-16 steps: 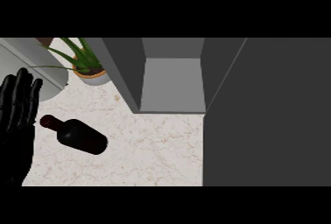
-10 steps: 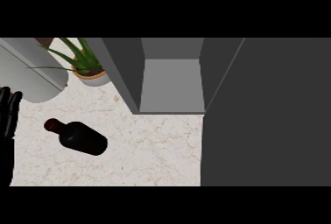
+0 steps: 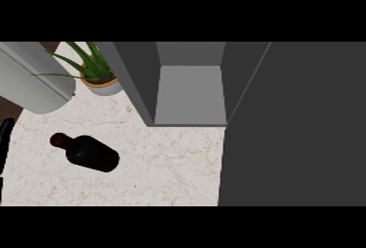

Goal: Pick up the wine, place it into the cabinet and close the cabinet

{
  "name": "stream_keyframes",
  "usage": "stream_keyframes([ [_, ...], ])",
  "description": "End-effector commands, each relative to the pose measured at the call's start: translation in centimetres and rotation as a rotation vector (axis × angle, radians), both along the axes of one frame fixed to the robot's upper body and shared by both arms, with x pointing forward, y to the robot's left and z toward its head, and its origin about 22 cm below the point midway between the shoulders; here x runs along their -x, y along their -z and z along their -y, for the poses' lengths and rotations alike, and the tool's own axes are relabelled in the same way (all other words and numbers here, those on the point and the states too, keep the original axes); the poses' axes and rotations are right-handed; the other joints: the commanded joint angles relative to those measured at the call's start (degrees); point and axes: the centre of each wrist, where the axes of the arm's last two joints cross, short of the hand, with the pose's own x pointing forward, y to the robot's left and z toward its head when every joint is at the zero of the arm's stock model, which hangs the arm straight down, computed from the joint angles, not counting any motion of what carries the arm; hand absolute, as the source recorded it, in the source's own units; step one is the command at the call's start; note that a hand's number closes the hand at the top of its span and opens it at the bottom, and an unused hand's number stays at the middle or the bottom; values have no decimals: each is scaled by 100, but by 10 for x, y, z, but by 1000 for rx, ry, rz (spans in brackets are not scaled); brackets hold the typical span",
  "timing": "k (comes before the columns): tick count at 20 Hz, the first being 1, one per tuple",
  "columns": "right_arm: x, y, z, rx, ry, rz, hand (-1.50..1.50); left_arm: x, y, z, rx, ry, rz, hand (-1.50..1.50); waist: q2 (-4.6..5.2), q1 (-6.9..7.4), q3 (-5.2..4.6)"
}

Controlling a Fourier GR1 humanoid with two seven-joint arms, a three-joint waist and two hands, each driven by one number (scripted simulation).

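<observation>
The wine bottle (image 3: pixel 86 153) is dark with a reddish cap and lies on its side on the pale marble counter (image 3: pixel 164 169), neck pointing up-left. The grey cabinet (image 3: pixel 190 95) stands open behind it, its inside bare. Its dark door (image 3: pixel 297 126) swings out along the right side. Only a thin black strip of my left hand (image 3: pixel 4 143) shows at the left edge, apart from the bottle. The right hand is out of view.
A potted green plant (image 3: pixel 97 73) stands at the back left beside the cabinet's wall. A large grey rounded shape (image 3: pixel 32 80), like a forearm, covers the top left corner. Bare counter lies between the bottle and the cabinet's opening.
My left hand has slid out past the left edge, leaving only a sliver. The grey rounded shape at top left is no longer partly hidden by the hand. The bottle has shifted slightly.
</observation>
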Motion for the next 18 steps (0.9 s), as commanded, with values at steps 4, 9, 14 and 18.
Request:
stream_keyframes([
  [4,25,-34,-5,2,-24,-2,-150,3,-40,12,30,-22,-28,-150,8,-53,3],
  [9,9,-63,-17,-4,-48,-32,-150,18,-43,17,39,-18,-30,-150,4,3,-3],
  [14,19,-69,-14,-14,-18,-35,-150,15,-54,21,40,-26,-69,-150,0,-23,1],
  [18,13,-70,-20,-16,0,-21,-150,11,-53,12,39,-26,-78,-150,3,-12,-1],
])
